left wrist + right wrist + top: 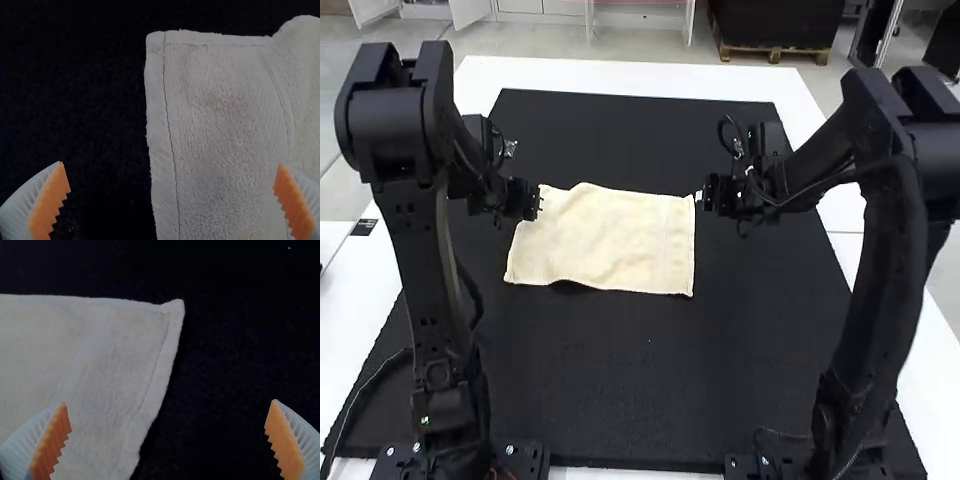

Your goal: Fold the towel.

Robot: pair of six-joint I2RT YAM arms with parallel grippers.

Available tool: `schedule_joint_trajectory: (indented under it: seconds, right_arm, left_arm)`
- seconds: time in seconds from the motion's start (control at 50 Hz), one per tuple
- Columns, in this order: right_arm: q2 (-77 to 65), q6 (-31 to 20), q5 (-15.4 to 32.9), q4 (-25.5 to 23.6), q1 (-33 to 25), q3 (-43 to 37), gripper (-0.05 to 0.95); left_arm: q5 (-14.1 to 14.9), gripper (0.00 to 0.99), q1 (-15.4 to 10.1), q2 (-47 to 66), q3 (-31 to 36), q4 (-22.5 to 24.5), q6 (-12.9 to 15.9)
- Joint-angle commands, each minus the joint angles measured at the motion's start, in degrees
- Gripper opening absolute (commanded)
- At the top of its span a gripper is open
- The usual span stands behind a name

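got a cream towel (605, 240) on the black mat (640, 380), between the two arms. lies spread, roughly flat, a bit wavy along near and far edges; can't tell if already folded once. see left gripper (172, 175) by the far left corner, wide apart, one finger over cloth, one over mat, pinching nothing. see right gripper (168, 411) by the far right corner, also wide, also holding nothing. can't tell height above cloth.

handling, as a guess: light, soft, floppy, nothing fragile. should grip fine with that nap, not slippery. won't hold a shape, so expect sagging between two grips. take hold at the far corners, just inside the stitched hems; thicker there, should pinch better. close both, lift together, bring toward the near edge, lay down slowly. watch for a missed corner, mat pinched along, or wrinkles from uneven pull. count as unfolded-looking, fold to make.
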Motion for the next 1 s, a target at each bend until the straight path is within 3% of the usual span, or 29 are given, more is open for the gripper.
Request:
schedule_joint_trajectory:
  seconds: [0.0, 0.38, 0.98]
  right_arm:
    - [1.7, 1.8, -1.3, 0.4, 1.2, 2.5, 0.90]
    - [8.3, 3.2, -2.1, 1.8, 2.4, 6.4, 0.90]
    - [15.8, 3.2, -2.1, 3.2, 6.1, 11.2, 0.90]
  left_arm:
    - [0.9, 0.961, -0.4, 1.8, 2.7, 0.9, 0.8]
    - [1.2, 0.959, -2.0, 5.5, 4.0, 5.3, 0.0]
    - [1.4, 0.951, -1.4, 7.6, 6.0, 8.0, -2.0]
